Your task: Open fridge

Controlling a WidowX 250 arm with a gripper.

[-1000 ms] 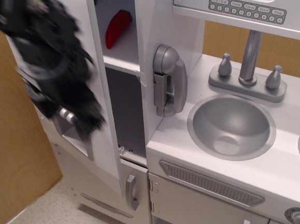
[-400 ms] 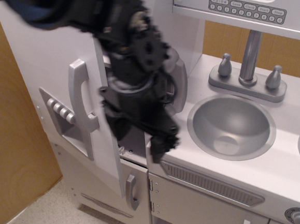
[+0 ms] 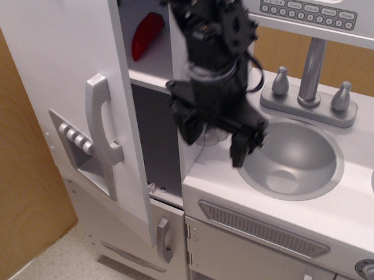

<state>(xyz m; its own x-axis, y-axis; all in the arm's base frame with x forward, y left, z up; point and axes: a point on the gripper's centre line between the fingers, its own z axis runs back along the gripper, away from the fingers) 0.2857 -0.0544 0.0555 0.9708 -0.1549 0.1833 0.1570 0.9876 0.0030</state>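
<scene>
The fridge door (image 3: 65, 72) is tall and white and stands swung open toward the camera. Its long curved silver handle (image 3: 102, 137) and the grey dispenser panel (image 3: 77, 145) with four buttons face me. The fridge's inside (image 3: 155, 136) shows, with a red object (image 3: 146, 34) on the upper shelf. My black gripper (image 3: 216, 138) hangs to the right of the open door, in front of the cabinet post and over the counter's left edge. Its fingers (image 3: 243, 150) are spread apart with nothing between them. It touches neither the door nor the handle.
A grey sink basin (image 3: 292, 161) and faucet (image 3: 311, 72) lie right of the gripper. A microwave keypad (image 3: 306, 10) is above. Below are a smaller door with a short handle (image 3: 164, 239) and the vented oven panel (image 3: 265, 228). A wooden wall (image 3: 16, 192) stands at the left.
My gripper has swept from in front of the fridge door to the right by the sink. The door stays open at the same angle.
</scene>
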